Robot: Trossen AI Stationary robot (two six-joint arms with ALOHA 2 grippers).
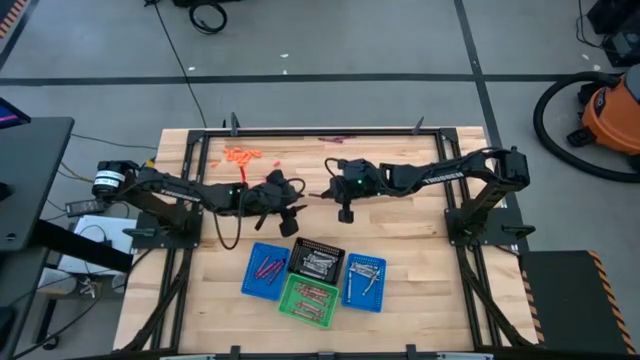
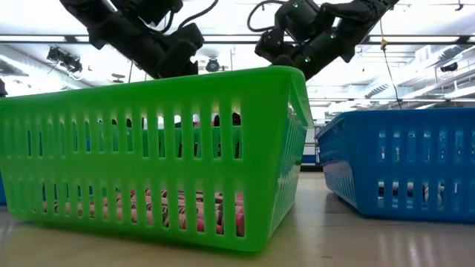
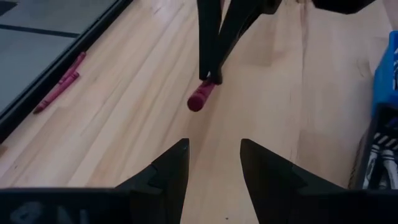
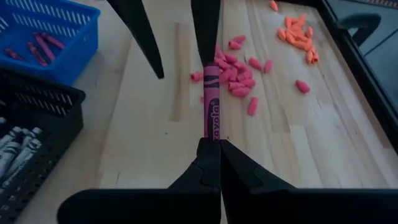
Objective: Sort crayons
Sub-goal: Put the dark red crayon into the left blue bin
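One magenta crayon (image 4: 211, 99) is held in my right gripper (image 4: 214, 146), which is shut on it over the table's middle (image 1: 345, 212). My left gripper (image 3: 214, 155) stands open just to the left of it (image 1: 295, 212), its fingers pointing at the crayon's free end (image 3: 198, 101). I cannot tell whether a left finger (image 4: 205, 31) touches that end. Loose pink pencil-cap erasers (image 4: 239, 71) and orange ones (image 4: 298, 31) lie on the table beyond. My right gripper pinches the crayon's near end (image 4: 213, 134) between its two fingertips. The fingers (image 3: 211, 43) slant down from the table's right side and lie along the crayon. It sticks straight out past the fingertips toward my left gripper, clear of the wooden top.
Four mesh baskets stand near the front: a blue one (image 1: 265, 270) with maroon crayons, a black one (image 1: 316, 262) with grey crayons, a green one (image 1: 308, 298) and a second blue one (image 1: 365, 280). Two maroon crayons (image 3: 59, 87) lie at the table's far edge.
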